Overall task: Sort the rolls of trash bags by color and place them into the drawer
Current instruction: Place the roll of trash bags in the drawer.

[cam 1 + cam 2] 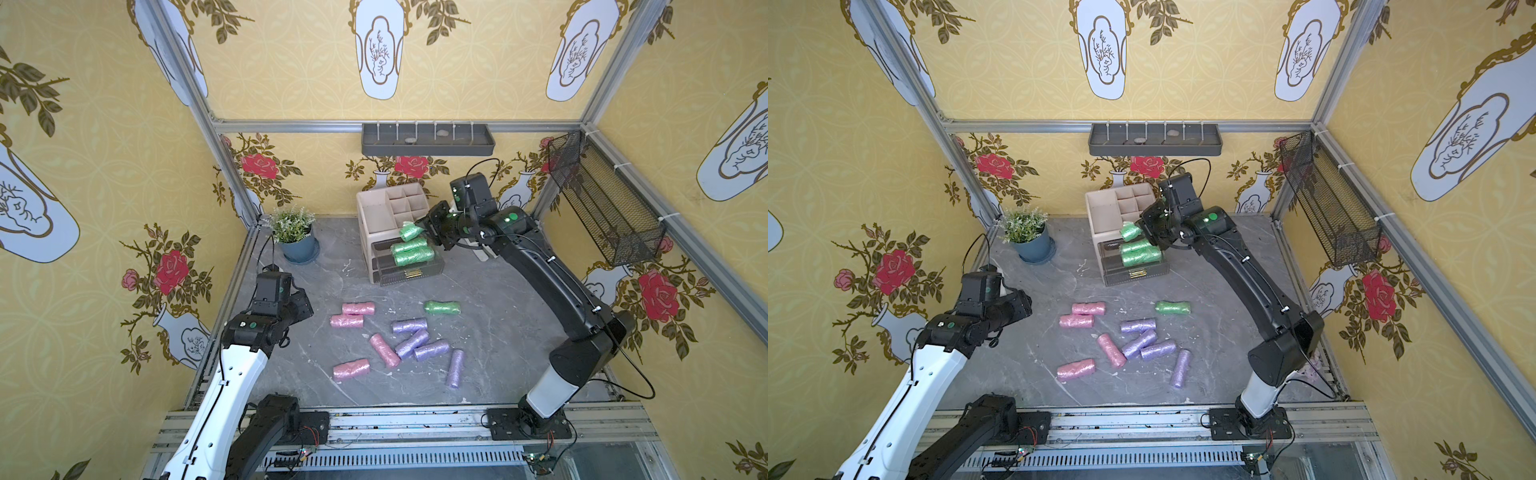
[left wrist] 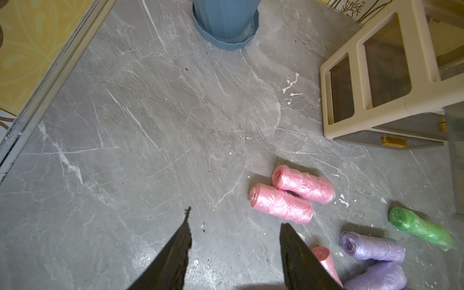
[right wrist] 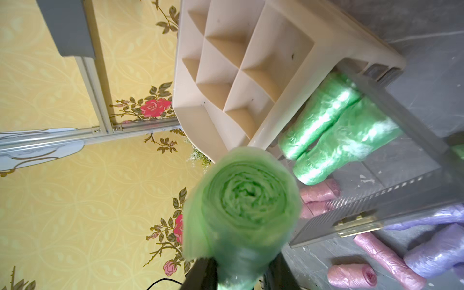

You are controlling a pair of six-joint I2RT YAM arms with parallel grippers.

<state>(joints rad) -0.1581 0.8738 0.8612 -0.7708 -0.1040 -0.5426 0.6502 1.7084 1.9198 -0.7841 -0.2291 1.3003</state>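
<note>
Right hand (image 1: 427, 229) is clamping a green roll (image 1: 409, 231) over the open drawer (image 1: 411, 274), its long axis pointing straight out from the grip; left hand (image 2: 236, 218) is hovering open, empty.

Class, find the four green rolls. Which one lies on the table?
The green roll lying alone in front of the open drawer; two others lie inside it, and the right gripper holds the fourth roll.

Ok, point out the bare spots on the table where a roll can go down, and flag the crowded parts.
Widest bare patch: the grey table between the left gripper, the plant pot and the two pink rolls. Another lies between the open drawer, the lone green roll and the right arm. Crowded: the purple rolls and slanted pink roll mid-table.
</note>
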